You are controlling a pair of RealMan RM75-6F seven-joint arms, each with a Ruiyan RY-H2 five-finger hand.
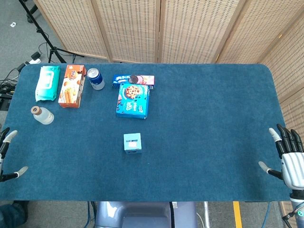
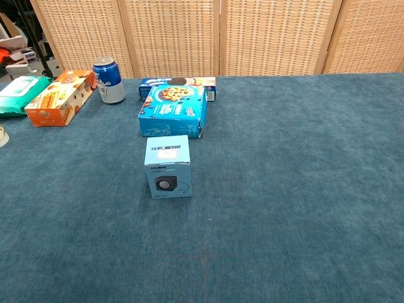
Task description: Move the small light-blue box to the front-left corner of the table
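A: Nearest us, at the table's left and right edges, we see both hands idle. The left hand [image 1: 7, 156] shows only as a few fingertips at the frame's left border, apart and holding nothing as far as we can tell; most of it is cut off. The right hand [image 1: 289, 159] rests at the right border with fingers spread, empty.

B: And the task object?

A: The small light-blue box [image 1: 132, 143] stands upright on the table [image 1: 213, 123], slightly left of centre and well apart from either hand. We judge that the reach has not yet begun. The next move calls for the left hand to travel inward, close on the box, and carry it toward the front-left corner.

B: Beyond it?

A: A blue cookie box [image 1: 133, 100] lies flat, with a slimmer cookie packet [image 1: 133, 80] just behind it. Further left are a can [image 1: 96, 78], an orange carton [image 1: 72, 85], a wipes pack [image 1: 48, 82] and a small bottle [image 1: 42, 114]. The surface is dark blue carpet-like cloth; woven folding screens [image 1: 190, 28] close the background.
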